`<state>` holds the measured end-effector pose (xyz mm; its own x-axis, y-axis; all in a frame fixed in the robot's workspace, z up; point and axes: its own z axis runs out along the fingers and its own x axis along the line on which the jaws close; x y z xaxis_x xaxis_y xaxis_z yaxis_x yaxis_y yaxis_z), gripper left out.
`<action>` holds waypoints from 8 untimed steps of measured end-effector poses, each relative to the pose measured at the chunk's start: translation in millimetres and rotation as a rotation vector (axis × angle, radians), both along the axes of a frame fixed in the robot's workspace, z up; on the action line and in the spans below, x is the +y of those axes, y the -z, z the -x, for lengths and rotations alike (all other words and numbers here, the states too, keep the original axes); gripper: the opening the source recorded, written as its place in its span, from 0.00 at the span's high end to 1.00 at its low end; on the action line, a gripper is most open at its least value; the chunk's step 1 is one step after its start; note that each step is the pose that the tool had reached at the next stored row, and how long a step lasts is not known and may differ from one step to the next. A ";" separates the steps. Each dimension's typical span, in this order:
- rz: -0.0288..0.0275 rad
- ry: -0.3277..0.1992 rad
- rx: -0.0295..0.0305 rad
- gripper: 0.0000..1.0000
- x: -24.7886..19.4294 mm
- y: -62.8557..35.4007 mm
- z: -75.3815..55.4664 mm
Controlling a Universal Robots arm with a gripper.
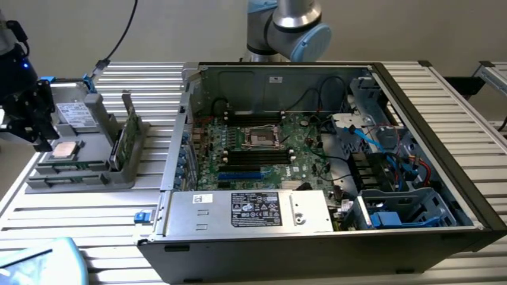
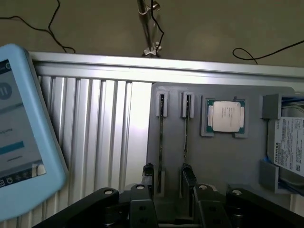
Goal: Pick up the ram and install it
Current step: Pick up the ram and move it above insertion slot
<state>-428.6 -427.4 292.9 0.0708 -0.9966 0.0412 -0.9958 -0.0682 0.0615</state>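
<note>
1. Your gripper (image 2: 167, 173) has its fingers (image 2: 148, 172) spread apart. Nothing is clamped between them.
2. The ram (image 2: 161, 137) stands on edge in a slot of the grey holder (image 2: 213, 161). The wrist view sees it edge-on, as a thin line running in between the two fingertips.
3. A gap shows on both sides of the ram, so there's no grip on it. The fingertips sit several centimetres above it.
4. A second stick (image 2: 185, 128) stands in the parallel slot just beside the ram. One fingertip lines up with its near end.
5. The same holder carries a square silver processor (image 2: 225, 116) in a recess beside the second stick. A hard drive (image 2: 289, 147) with a white label sits past that.
6. In the exterior view the gripper hangs over the holder at the exterior view's left. The holder rests on the slatted aluminium table (image 1: 79, 219).
7. The open PC case (image 1: 317, 255) lies on the table to the exterior view's right of the holder, well apart from the gripper. The motherboard (image 1: 301, 136) lies flat inside it.
8. The ram is in the holder, not in the case, so it's not yet installed.
9. A blue tablet (image 2: 23, 128) lies on the table near the holder.
</note>
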 end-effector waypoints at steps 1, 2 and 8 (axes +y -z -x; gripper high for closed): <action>0.0000 -0.007 0.0001 0.63 0.0 1.9 0.1; 0.0000 -0.013 0.0000 0.63 0.0 3.7 0.2; 0.0000 -0.049 0.0001 0.63 0.0 14.5 0.4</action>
